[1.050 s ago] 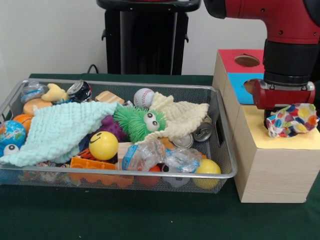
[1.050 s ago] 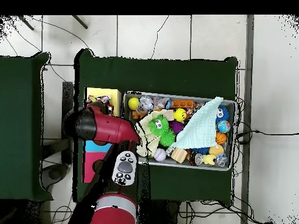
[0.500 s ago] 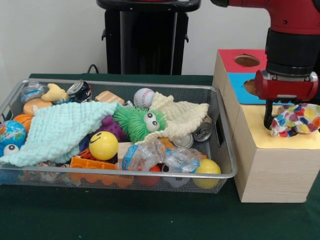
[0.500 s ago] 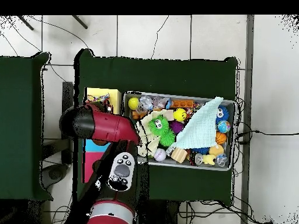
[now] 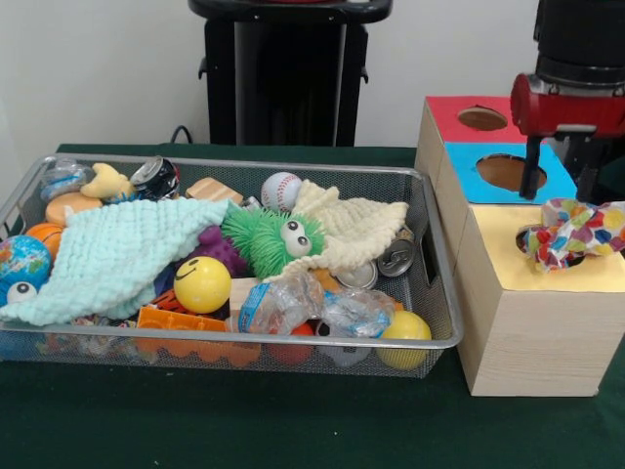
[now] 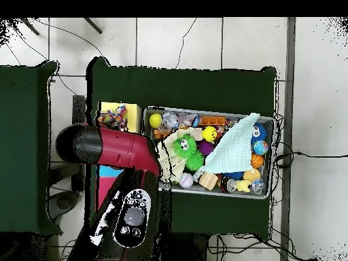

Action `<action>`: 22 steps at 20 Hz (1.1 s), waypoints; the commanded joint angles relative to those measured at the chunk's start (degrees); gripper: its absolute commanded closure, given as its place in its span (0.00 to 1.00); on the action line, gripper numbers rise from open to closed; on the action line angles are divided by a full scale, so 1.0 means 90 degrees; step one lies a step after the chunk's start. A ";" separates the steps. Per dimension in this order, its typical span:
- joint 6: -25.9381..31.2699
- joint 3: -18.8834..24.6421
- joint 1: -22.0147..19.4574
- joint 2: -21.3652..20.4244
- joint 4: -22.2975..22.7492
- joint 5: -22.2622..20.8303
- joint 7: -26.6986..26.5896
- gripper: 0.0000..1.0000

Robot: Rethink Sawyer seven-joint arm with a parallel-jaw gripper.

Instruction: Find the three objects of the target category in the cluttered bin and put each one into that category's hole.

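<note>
Lifted since a second ago, the red and black gripper [image 5: 562, 161] now hangs above the wooden sorting box [image 5: 518, 322] with its two dark fingers spread apart and nothing between them. The crumpled multicoloured spotted cloth [image 5: 571, 233] it carried a second ago lies free on the box's yellow panel, over that panel's hole, near the box's right edge. The box top shows three panels: red, blue and yellow, each with one hole; the red and blue holes are uncovered.

Left of the box, just beside it, the silver wire-mesh bin [image 5: 441, 283] sits on the green tabletop, packed almost wall to wall. Bare green cloth runs along the tabletop's near edge in front of the bin. In the bin lie two knitted cloths, a mint green one [image 5: 112, 254] and a cream one [image 5: 356, 227], one fuzzy green creature with two eyes [image 5: 273, 239], one yellow smiley ball [image 5: 202, 284] and one baseball [image 5: 281, 191].
</note>
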 commanded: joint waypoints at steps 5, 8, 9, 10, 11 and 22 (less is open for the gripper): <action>0.0814 0.0070 -0.0007 -0.0084 0.0209 -0.0052 0.1553 0.00; 0.0897 0.0025 0.0009 -0.0110 0.0178 -0.0079 0.1568 0.00; 0.0917 0.0011 0.0014 -0.0112 0.0171 -0.0090 0.1571 0.00; 0.0937 -0.0001 0.0021 -0.0116 0.0166 -0.0096 0.1580 1.00; 0.0956 -0.0027 0.0035 -0.0094 0.0119 -0.0093 0.1619 1.00; 0.1063 0.0060 -0.0078 -0.0433 -0.0194 -0.0076 0.1375 1.00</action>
